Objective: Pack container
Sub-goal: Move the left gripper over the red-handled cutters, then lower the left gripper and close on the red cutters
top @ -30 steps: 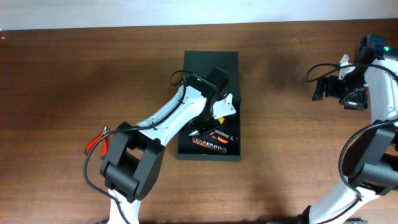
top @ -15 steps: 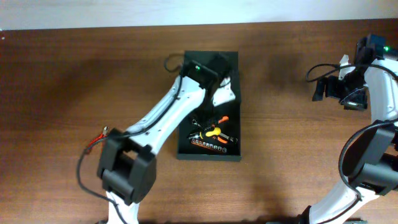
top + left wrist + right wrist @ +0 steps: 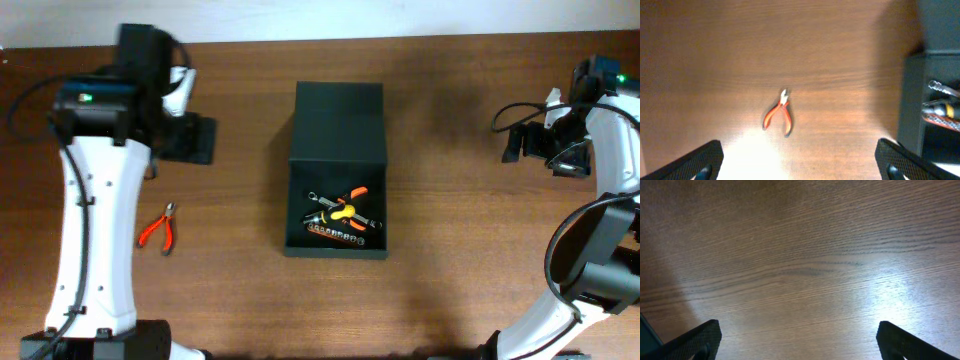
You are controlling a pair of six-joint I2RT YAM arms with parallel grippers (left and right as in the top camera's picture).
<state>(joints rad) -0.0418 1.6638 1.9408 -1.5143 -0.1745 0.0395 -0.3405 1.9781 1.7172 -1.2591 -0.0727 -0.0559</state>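
The container [image 3: 335, 140] is a dark green-black box in the middle of the table, with its flat lid [image 3: 340, 105] laid open at the far end. Several hand tools [image 3: 342, 218] lie in its near end: an orange and yellow handled tool, a wrench and a row of bits. The left wrist view has the box wall [image 3: 912, 115] at the right edge with tools [image 3: 942, 102] inside. My left gripper [image 3: 193, 140] hangs open and holds nothing, far left of the box [image 3: 800, 167]. My right gripper [image 3: 517, 145] stands open over bare wood at the right [image 3: 800, 347].
Red-handled pliers [image 3: 158, 227] lie on the table left of the container, below my left gripper; they sit mid-frame in the left wrist view [image 3: 780, 112]. The right wrist view has wood grain with a bright glare patch and the container's edge at the lower left.
My left gripper opened inside the container, left the yellow-handled tool there, then swung out to the far left of the table. The right arm has not moved.
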